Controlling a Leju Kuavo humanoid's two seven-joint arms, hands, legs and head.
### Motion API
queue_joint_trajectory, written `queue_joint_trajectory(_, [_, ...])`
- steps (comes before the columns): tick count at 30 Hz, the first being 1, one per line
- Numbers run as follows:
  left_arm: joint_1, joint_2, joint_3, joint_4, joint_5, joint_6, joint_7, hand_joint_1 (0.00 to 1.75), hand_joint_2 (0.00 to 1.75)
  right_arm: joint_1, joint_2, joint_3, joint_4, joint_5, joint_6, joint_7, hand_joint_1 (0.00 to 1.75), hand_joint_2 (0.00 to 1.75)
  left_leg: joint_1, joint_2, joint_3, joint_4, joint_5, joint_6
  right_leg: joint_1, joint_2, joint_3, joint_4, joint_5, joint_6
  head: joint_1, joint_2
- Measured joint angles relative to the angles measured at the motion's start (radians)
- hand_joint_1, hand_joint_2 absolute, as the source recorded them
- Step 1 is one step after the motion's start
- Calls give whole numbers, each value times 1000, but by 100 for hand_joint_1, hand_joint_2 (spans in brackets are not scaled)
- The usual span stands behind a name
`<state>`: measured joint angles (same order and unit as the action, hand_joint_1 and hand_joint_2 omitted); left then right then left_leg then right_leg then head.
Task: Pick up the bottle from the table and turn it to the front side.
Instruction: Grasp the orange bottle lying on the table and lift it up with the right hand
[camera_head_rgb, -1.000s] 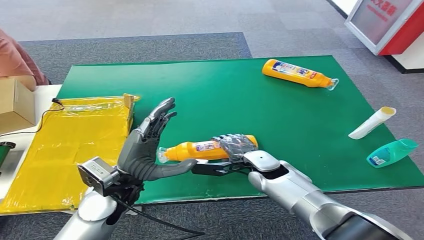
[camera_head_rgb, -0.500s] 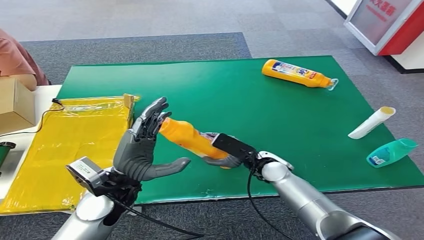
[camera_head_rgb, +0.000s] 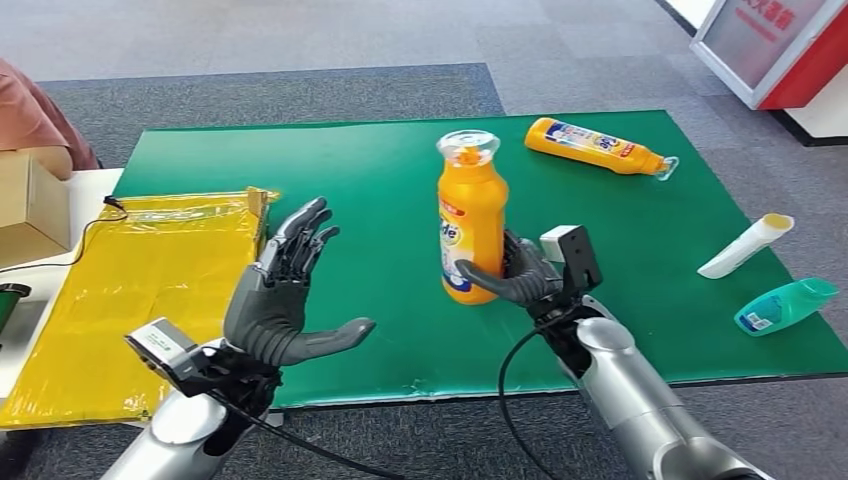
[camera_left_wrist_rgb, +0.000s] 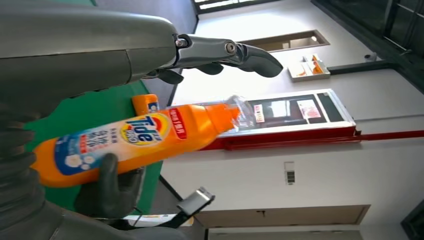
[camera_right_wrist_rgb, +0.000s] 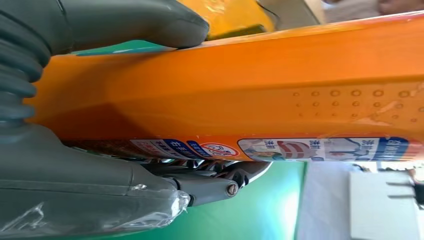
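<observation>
An orange Tide bottle with a clear cap stands upright above the green mat, held low on its body by my right hand. Its label faces my left side, as the left wrist view of the bottle shows. Close up, the bottle lies against my right hand, thumb on one side, fingers on the other. My left hand is raised to the left of the bottle, fingers spread, holding nothing.
A second orange bottle lies at the mat's far right. A white tube and a teal bottle lie near the right edge. A yellow bag and a cardboard box sit left. A person's sleeve is far left.
My right hand lifted the orange bottle off the mat and swung it from lying flat to upright, moving it right and farther from me. My left hand stayed open, shifting slightly.
</observation>
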<state>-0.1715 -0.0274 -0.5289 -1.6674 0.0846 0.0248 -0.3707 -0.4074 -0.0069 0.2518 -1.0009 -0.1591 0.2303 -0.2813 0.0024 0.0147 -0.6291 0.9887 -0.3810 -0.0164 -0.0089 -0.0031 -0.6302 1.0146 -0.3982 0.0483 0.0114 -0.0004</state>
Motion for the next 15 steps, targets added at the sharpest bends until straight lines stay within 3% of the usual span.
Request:
queue_joint_trajectory(7, [12, 14, -1, 0, 48, 41, -9, 0, 175, 42, 5, -40, -104, -29, -88, -46, 175, 175, 0, 0, 0, 0, 0, 0, 0, 0, 0, 0, 0, 0, 0, 0])
queue_joint_trajectory(11, [24, 16, 50, 0, 243, 9, 18, 0, 175, 97, 18, -38, -237, 90, -175, -128, 175, 175, 0, 0, -1, 0, 0, 0, 0, 0, -1, 0, 0, 0, 0, 0])
queue_joint_trajectory(15, [24, 17, 100, 1, 332, -10, 61, 0, 175, 139, 29, -14, -353, 221, -274, -177, 175, 175, 0, 0, -1, 0, 0, 0, 0, 0, -1, 0, -1, -1, 0, 0])
